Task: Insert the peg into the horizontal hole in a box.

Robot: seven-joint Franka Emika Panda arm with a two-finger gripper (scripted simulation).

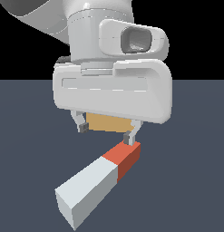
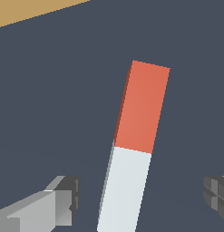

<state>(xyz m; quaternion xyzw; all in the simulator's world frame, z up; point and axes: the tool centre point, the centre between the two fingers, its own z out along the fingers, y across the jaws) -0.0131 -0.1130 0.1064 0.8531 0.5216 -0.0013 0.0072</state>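
In the exterior view, going from the left, the pale grey-white end of the peg (image 1: 93, 188) sits nearest the camera, low toward the exterior view's left, and the bar runs back and toward the exterior view's right along the dark blue-grey surface (image 1: 190, 181), ending in its shorter red section just under the arm's hand. Above it hangs the white body of the Panda hand, and the gripper (image 1: 105, 130) points down with its two dark fingertips spread wide apart and nothing between them; one fingertip (image 1: 81, 125) hangs clear of the peg on the exterior view's left, while the other stands just above the top edge of the red end, and whether it touches cannot be told. Behind the fingers, mostly hidden by the hand, a strip of the tan box (image 1: 109, 123) shows; its hole is not visible in either view. In the wrist view the peg (image 2: 133, 154) lies flat on the surface (image 2: 50, 90) between the two open fingers, one finger (image 2: 45, 206) grey and close on one side and the other at the opposite edge, neither pressing on the bar. The red end points toward the box (image 2: 27, 11), of which only a tan corner shows, well apart from the peg's tip.
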